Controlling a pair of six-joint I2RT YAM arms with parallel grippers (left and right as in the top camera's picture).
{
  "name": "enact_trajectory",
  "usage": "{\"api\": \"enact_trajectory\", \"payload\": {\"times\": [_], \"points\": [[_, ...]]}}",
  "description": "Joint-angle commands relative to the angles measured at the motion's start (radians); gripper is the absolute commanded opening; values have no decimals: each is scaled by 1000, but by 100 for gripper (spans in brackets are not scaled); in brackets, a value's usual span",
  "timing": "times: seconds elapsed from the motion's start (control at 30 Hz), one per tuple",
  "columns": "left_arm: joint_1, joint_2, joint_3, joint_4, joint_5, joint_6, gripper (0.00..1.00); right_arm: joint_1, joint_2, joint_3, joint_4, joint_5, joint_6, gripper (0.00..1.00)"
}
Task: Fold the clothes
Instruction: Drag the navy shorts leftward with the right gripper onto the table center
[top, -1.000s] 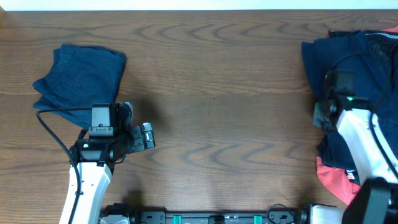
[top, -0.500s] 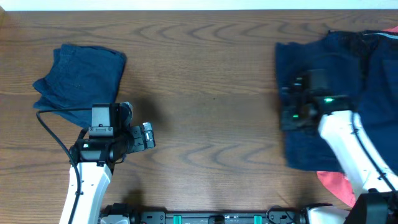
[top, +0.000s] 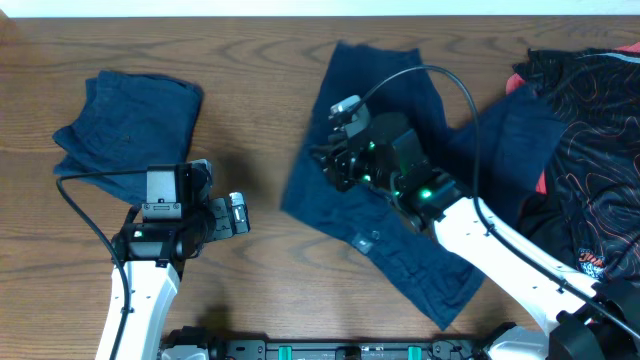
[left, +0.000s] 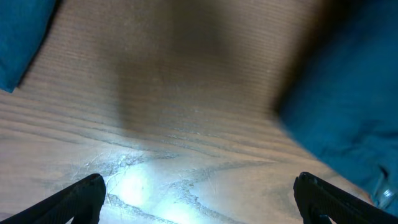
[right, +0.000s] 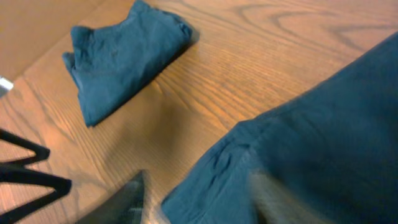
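Far left on the wood bench (top: 260, 70), a folded navy garment (top: 128, 125) lies flat; just in front of it, left gripper (top: 237, 215) hovers w/ jaws wide apart, holding nothing; centre, navy shorts (top: 390, 250) sprawl crumpled & unfolded; right gripper (top: 325, 160) sits over their upper-left part, jaws opening to release a bunched edge; far right, a patterned dark cloth (top: 590, 150) pile w/ some red showing.
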Motion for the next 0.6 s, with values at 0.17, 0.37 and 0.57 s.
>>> {"api": "enact_trajectory", "payload": {"times": [0.17, 0.37, 0.57], "points": [[6, 1, 16, 24, 138, -26, 98, -99, -35, 5, -274, 350, 22, 99], [-16, 42, 9, 60, 156, -153, 98, -245, -120, 5, -529, 527, 22, 99], [-121, 187, 7, 125, 170, -246, 98, -347, -174, 5, -659, 529, 22, 99]]}}
